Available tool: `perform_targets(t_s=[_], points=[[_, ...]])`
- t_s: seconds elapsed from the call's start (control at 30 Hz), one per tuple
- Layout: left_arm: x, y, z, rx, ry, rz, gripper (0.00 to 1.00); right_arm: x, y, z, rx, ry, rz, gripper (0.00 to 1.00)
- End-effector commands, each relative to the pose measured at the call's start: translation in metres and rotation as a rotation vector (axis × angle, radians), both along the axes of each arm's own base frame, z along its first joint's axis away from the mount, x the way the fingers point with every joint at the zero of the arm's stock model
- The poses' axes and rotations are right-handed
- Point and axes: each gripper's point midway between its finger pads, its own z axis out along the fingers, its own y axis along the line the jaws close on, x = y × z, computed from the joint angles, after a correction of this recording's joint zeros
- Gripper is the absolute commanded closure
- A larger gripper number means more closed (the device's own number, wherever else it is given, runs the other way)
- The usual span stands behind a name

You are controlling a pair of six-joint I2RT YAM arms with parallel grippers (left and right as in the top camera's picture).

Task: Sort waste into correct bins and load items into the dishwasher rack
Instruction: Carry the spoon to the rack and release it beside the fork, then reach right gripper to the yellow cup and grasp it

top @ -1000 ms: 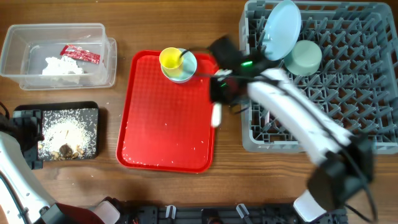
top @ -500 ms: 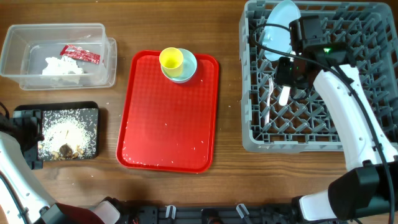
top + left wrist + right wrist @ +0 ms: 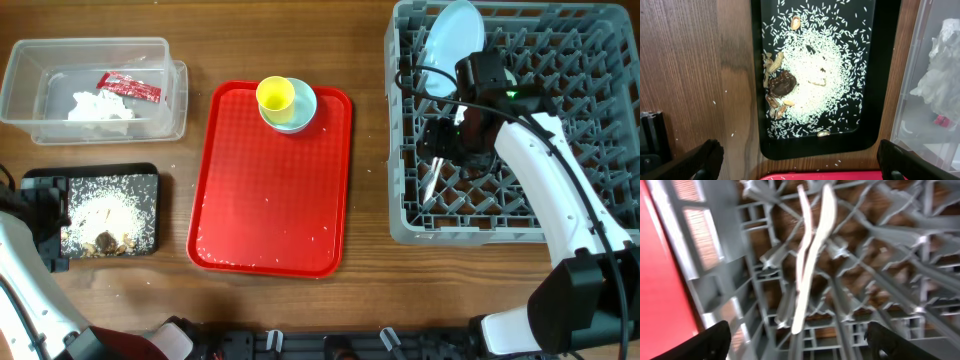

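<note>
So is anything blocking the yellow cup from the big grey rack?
Nothing visible does. The yellow plastic cup sits in a small light blue bowl on the red tray; only wooden table lies before the grey pegged rack.

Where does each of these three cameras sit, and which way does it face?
Overhead: fixed above the table, facing straight down; left arm and right arm show.
Left wrist: on the left arm, facing down at the black tray; its claw fingertips show below.
Right wrist: facing down into the grey rack at white cutlery; claw fingertips in bottom corners.
Shared: overhead and left wrist both show the black tray.
</note>
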Motion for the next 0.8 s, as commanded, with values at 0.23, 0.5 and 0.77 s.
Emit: perform_targets(t_s=[0.23,0.5,0.77], points=[[0.000,0.003,0.003,0.009,-0.006,0.008,0.00,0.047,0.164,0.127,0.652,-0.432,0.392,0.10],[0.000,0.003,0.003,0.009,-0.006,0.008,0.00,0.054,0.260,0.129,0.494,-0.435,0.590,0.16],[0.000,0.003,0.003,0.009,-0.006,0.008,0.00,0.106,0.297,0.095,0.374,-0.348,0.682,0.13]])
